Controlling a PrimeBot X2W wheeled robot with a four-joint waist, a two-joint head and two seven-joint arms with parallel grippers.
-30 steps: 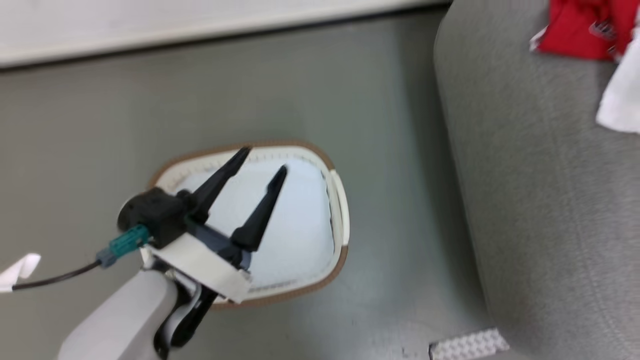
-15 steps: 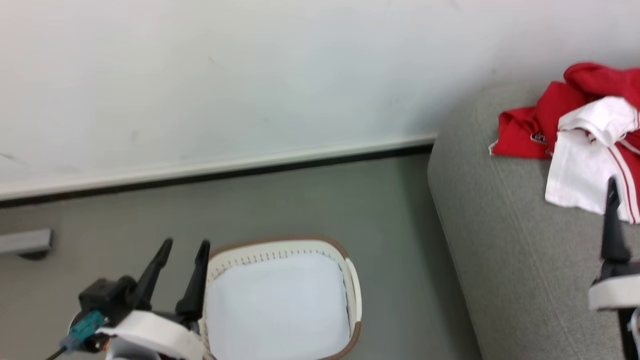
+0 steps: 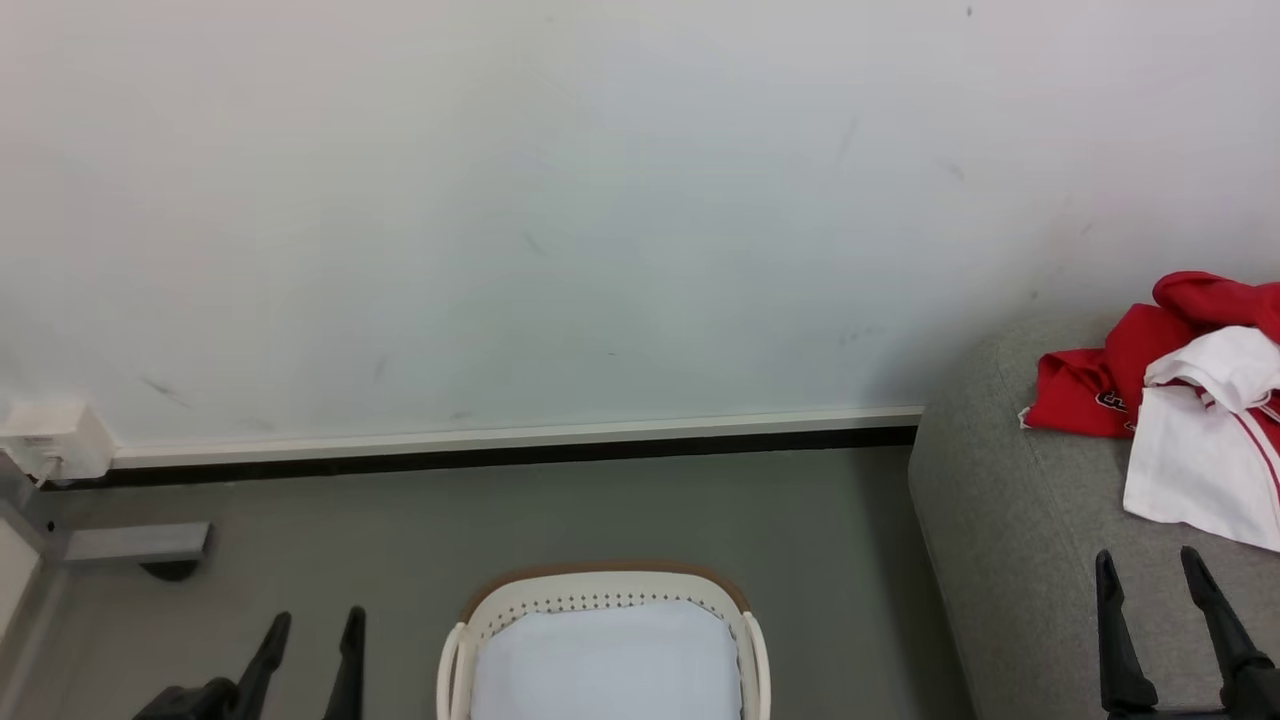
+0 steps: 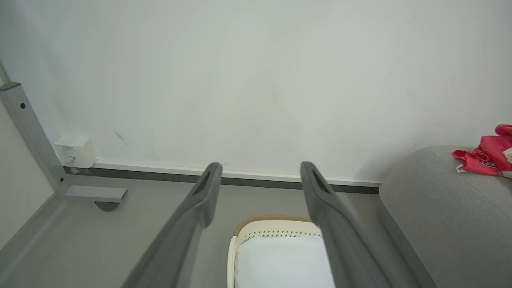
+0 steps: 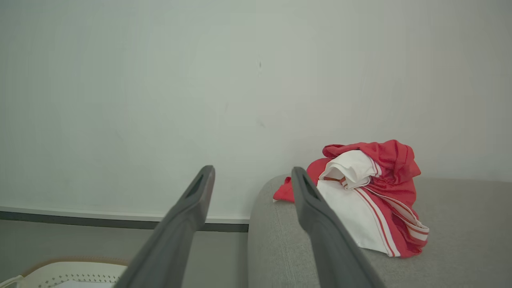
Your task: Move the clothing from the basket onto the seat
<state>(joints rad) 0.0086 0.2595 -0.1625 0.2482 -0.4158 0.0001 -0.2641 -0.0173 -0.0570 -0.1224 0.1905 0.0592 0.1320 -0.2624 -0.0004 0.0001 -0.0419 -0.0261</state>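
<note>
A plain off-white wall [image 3: 600,200], marked with a few faint scuffs, takes up the upper part of the head view. A pale skirting board [image 3: 500,437] runs along its foot with a thin dark strip [image 3: 500,458] beneath it. The floor [image 3: 400,530] is smooth, matt grey-green. At the left, a small white box [image 3: 50,440] sits on the wall just above the skirting, beside a grey metal frame post [image 4: 28,132] whose flat foot [image 3: 135,542] rests on the floor. The light is soft and even.

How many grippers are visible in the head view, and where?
2. The left gripper is at the lower left, above the floor beside the basket; the right gripper is at the lower right, above the seat, near the clothing.
</note>
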